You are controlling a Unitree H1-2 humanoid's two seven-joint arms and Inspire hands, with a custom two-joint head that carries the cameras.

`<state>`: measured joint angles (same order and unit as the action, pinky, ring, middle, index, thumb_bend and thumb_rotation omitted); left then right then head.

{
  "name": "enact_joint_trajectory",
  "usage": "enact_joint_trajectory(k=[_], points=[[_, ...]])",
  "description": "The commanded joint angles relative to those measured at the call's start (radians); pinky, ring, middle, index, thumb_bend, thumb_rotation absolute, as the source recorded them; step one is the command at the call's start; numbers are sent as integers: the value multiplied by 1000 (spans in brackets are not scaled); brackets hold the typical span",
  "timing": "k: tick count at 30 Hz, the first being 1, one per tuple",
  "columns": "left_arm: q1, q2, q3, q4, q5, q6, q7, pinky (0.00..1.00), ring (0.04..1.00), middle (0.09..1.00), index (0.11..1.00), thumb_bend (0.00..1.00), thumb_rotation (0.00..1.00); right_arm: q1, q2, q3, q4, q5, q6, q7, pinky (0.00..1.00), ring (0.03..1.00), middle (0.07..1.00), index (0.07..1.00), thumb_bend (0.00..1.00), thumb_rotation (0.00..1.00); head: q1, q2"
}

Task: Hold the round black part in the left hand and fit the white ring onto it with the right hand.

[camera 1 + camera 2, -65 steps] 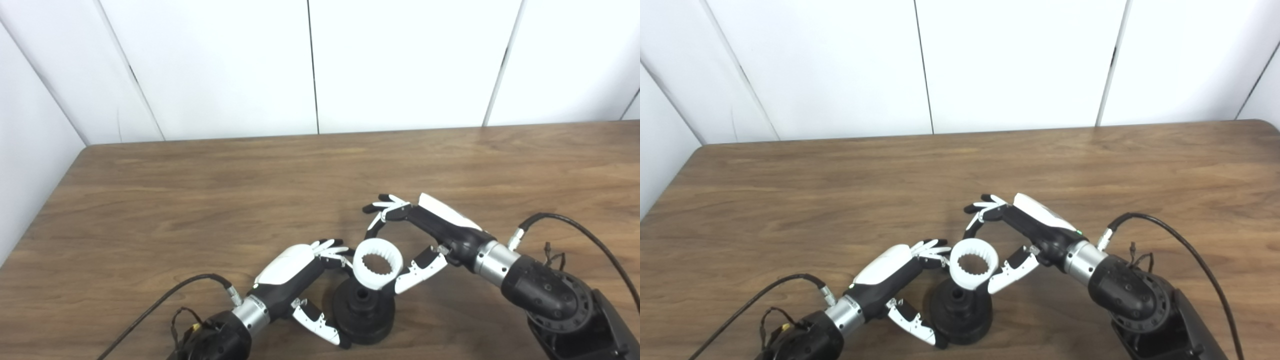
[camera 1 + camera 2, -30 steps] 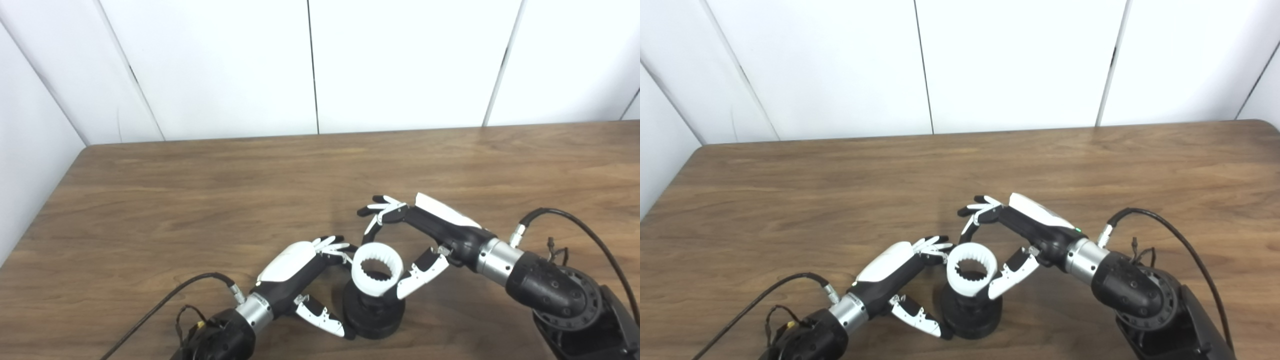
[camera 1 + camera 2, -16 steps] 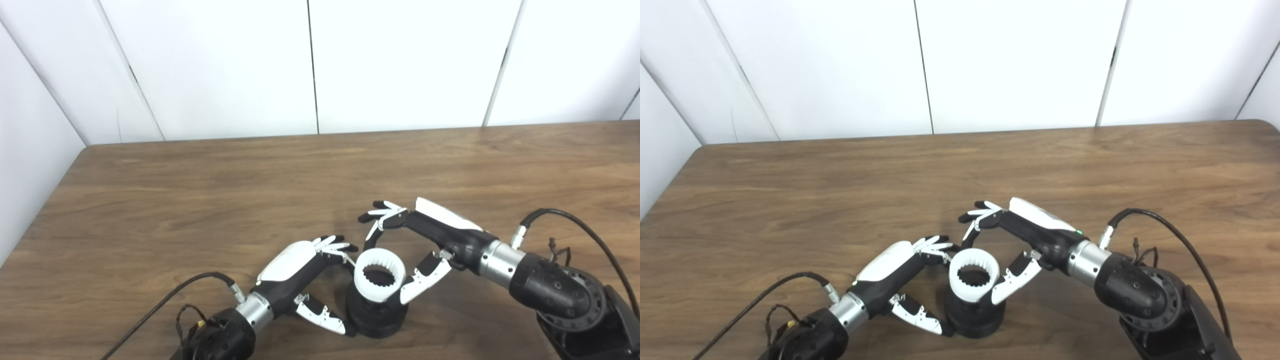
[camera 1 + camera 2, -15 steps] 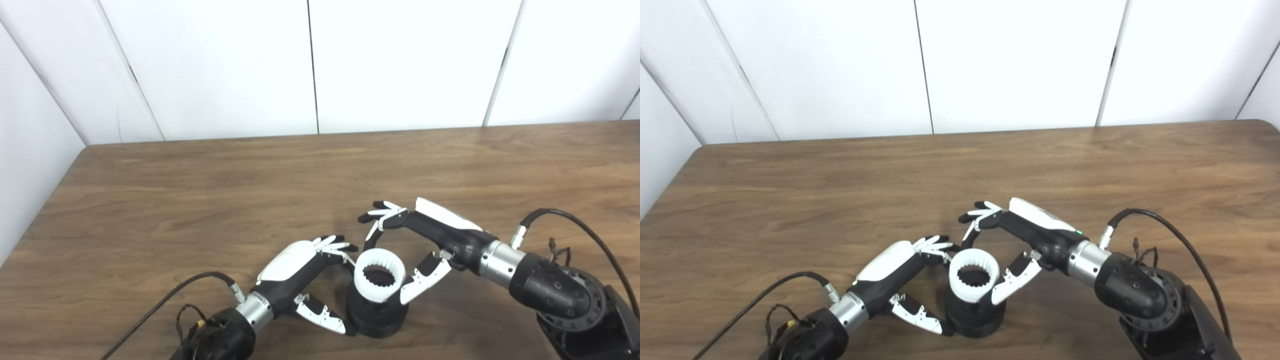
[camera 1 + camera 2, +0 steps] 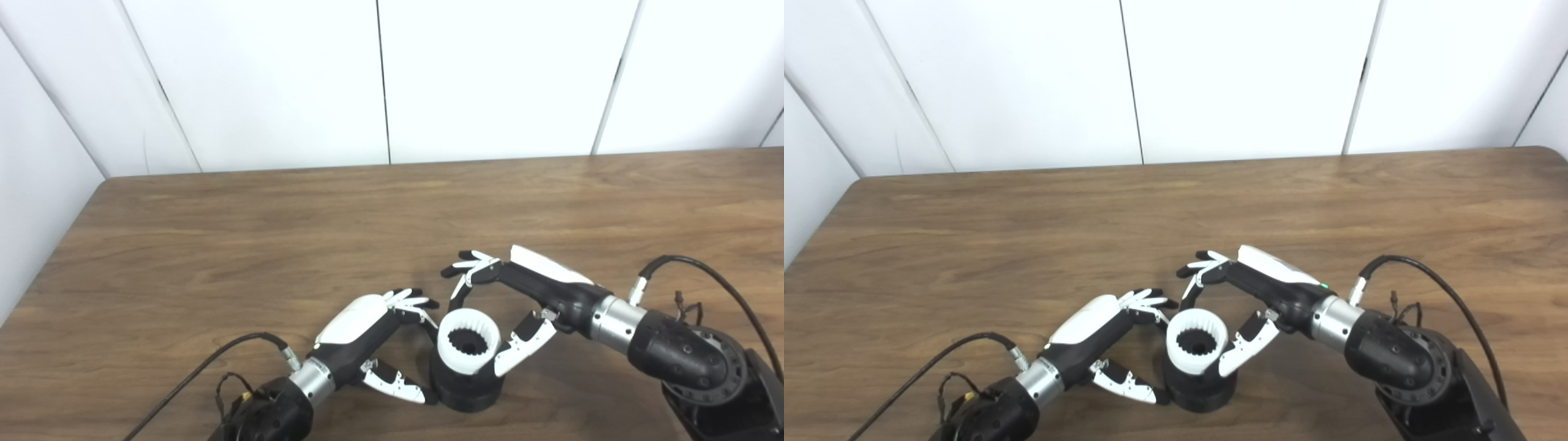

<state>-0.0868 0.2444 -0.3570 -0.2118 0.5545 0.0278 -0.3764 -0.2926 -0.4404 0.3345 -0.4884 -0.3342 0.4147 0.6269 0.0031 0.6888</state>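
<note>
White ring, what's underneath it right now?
The black part sits directly under the white ring, its wide base on the table. Through the ring's toothed opening only darkness shows. Whether the ring is fully seated is hidden by the ring itself.

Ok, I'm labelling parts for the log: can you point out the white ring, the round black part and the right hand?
white ring (image 5: 444, 343), left eye view, on its left outer wall.
round black part (image 5: 465, 396), left eye view, on its front side.
right hand (image 5: 1258, 275), right eye view, on its back.
</note>
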Motion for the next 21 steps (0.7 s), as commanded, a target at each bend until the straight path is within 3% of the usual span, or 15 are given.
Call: enact_joint_trajectory(k=[1,21], points=[[-35,3,5,-17,-1,-11,12,1000,983,897,590,842,242,-36,-11,-17,-33,10,-11,-5,943,1000,884,488,525,151,0,4],[-37,10,11,-43,-5,18,-11,1000,984,897,603,899,232,-43,-28,-17,-24,7,-20,5,935,1000,880,488,525,151,-10,21]])
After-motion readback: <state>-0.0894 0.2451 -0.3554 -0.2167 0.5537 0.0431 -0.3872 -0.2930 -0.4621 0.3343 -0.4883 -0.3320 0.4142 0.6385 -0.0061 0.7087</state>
